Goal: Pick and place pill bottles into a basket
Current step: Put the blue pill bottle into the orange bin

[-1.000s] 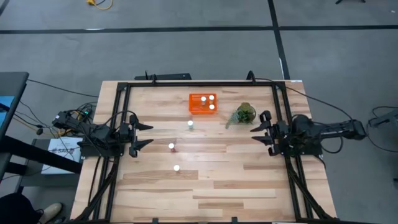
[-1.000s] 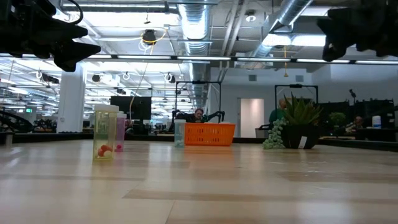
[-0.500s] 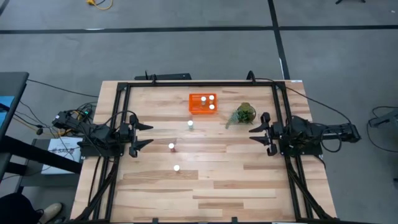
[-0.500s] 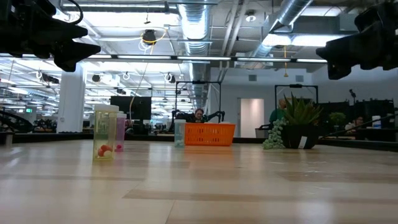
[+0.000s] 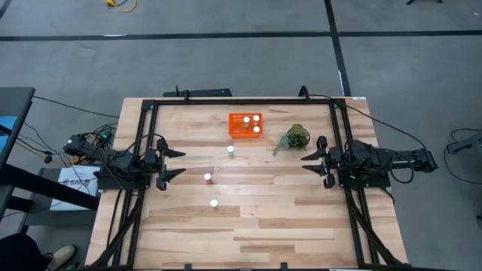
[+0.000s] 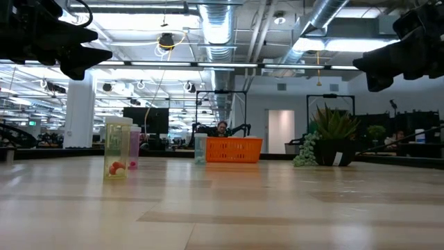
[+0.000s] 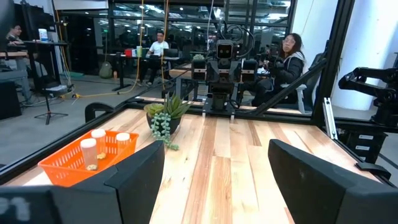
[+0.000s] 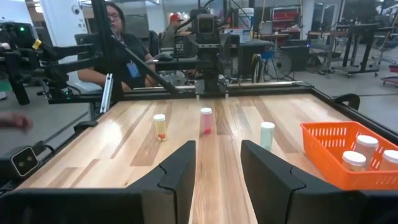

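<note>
The orange basket [image 5: 239, 126] stands at the table's far middle with three white-capped pill bottles [image 5: 257, 129] upright in it. Three more bottles stand upright on the table: one near the basket [image 5: 230, 150], one in the middle [image 5: 208, 178] and one nearer the front [image 5: 214, 202]. My left gripper [image 5: 183, 164] is open and empty at the table's left, above the wood. My right gripper [image 5: 305, 162] is open and empty at the table's right, level with the loose bottles [image 8: 206, 120]. The basket also shows in the left wrist view [image 7: 59, 171].
A small green potted plant [image 5: 296, 138] stands right of the basket, close to my right gripper. A black frame [image 5: 241, 101] runs along the table's edges. People sit in the room beyond the table [image 7: 291, 53].
My right gripper has come down a little and shifted slightly toward the table's left; it stays open and empty. The bottles and the basket have not moved.
</note>
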Tool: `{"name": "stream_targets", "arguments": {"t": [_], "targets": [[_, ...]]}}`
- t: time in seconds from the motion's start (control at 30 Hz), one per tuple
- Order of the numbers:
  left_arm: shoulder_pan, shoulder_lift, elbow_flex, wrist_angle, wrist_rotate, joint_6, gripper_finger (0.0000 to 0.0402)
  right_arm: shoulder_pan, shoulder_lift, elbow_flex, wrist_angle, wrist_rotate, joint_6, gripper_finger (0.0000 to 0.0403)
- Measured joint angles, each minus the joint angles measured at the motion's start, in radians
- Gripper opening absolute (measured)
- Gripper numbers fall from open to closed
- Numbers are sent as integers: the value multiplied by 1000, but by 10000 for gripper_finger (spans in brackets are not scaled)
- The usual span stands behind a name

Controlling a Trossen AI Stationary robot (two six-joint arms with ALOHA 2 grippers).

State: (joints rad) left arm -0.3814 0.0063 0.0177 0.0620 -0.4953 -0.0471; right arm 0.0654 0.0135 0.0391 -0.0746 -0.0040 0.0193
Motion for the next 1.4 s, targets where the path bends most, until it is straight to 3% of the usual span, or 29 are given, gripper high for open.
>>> {"name": "stream_targets", "arguments": {"t": [0.7, 1.23, 1.4], "targets": [[0, 0, -3, 29, -2, 47, 277, 0, 0, 0, 0, 2, 0, 121], [0, 1, 2, 9, 41, -68, 277, 0, 0, 1, 0, 2, 0, 121], [0, 104, 89, -48, 23, -69, 277, 0, 0, 1, 0, 2, 0, 121]]}}
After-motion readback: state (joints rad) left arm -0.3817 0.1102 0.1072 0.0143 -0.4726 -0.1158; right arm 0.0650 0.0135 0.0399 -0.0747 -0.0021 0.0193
